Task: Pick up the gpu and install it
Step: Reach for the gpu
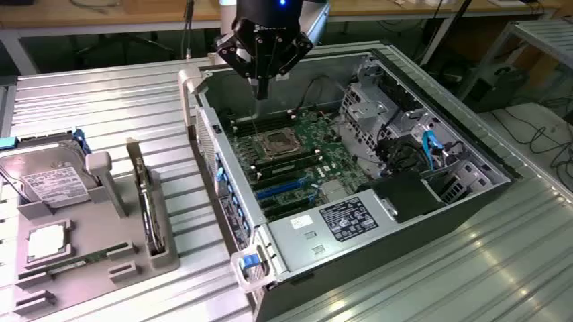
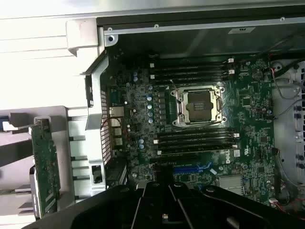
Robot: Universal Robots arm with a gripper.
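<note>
The gpu (image 1: 143,194) stands on its edge in a slot of the grey holder (image 1: 117,235) at the exterior view's left, outside the computer case. In the wrist view the gpu (image 2: 45,164) shows as a green board with dark parts beside the case wall. My gripper (image 1: 262,92) hangs over the far end of the open case (image 1: 268,235), above the motherboard (image 2: 248,102) near the processor socket (image 2: 198,106). Its black fingers (image 2: 159,188) are drawn together, shut with nothing in them. The gripper is well apart from the gpu.
A silver hard drive (image 1: 45,180) with a white label, a square processor chip (image 1: 47,241) and a narrow memory stick (image 1: 76,263) sit in the same holder. Blue expansion slots (image 1: 282,191) lie on the motherboard. Drive cages and cables (image 1: 421,151) crowd the case's right side.
</note>
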